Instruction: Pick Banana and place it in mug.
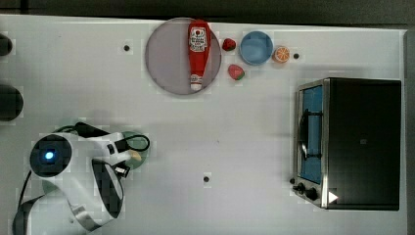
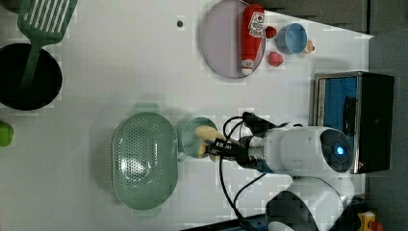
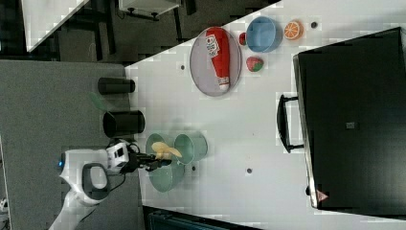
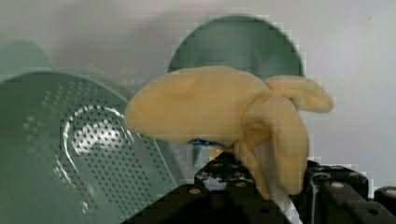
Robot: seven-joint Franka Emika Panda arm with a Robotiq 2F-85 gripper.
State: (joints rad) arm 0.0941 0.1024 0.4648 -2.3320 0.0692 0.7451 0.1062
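I have the banana (image 4: 219,112) pinched in the claw (image 2: 210,146): in the wrist view the soft cream-yellow piece sits clamped between the dark jaws, its peel flaps drooping over them. In the left view it juts out just past the fingertips and hangs over the rim of the mug (image 2: 190,130), clear of the table. The mug lies directly ahead of the claw, its open mouth under the banana's far end; whether the fruit touches the rim I can't quite tell from here. Just beyond the mug, still ahead of the claw, sits the green perforated basket (image 2: 144,161). Well away from the claw are the grey plate (image 1: 169,68) carrying the ketchup bottle (image 1: 198,51) and the blue bowl (image 1: 256,47).
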